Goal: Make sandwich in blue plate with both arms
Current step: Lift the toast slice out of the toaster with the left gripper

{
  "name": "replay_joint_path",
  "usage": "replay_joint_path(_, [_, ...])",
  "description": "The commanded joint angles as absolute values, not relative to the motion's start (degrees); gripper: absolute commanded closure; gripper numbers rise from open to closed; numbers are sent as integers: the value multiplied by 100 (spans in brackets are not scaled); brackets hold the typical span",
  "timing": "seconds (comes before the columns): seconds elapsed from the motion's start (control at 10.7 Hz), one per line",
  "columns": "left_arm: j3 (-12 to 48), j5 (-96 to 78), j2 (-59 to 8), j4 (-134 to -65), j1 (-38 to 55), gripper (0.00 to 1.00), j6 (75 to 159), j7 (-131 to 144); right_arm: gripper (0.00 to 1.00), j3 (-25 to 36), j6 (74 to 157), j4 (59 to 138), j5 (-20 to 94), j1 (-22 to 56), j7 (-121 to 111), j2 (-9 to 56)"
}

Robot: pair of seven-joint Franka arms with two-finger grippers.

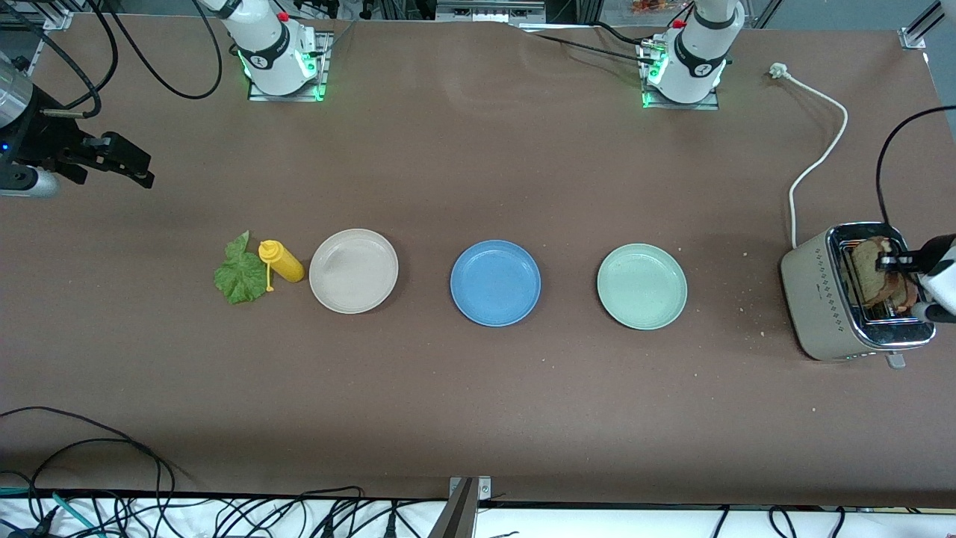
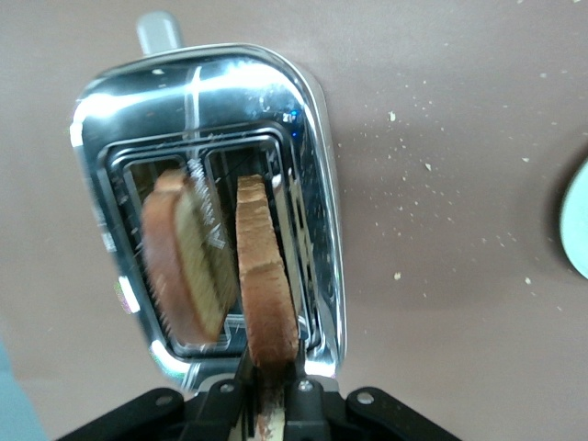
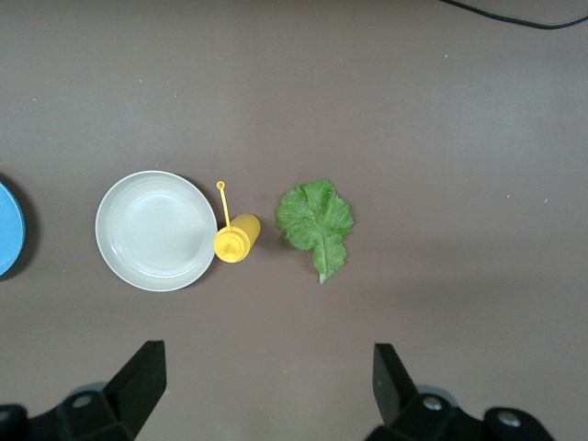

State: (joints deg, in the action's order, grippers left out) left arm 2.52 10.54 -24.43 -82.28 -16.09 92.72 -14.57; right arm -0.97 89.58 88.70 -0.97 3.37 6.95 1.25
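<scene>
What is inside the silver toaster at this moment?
Two slices of brown toast stand in the slots of the shiny silver metal toaster. The left claw is shut on the edge of one slice. The slices' lower parts are hidden within the slots.

left gripper (image 1: 896,261) mostly cut by front view edge; second toast slice (image 2: 184,262) blurred in left wrist view; blue plate (image 3: 7,228) clipped in right wrist view

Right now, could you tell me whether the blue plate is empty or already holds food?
Empty. The blue plate shows only bare blue surface; both toast slices stand in the toaster.
</scene>
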Motion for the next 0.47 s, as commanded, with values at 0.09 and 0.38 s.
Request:
replay_joint_path(0.09, [351,1099,-1803,-7806,-1547,100,8316,-2116,0,-97,8859,8780,-26,343,694,114])
replay_joint_path(0.38, [641,670,-1723,-7366,-1530,100,7902,-2171,0,-97,8859,8789,-26,343,694,123])
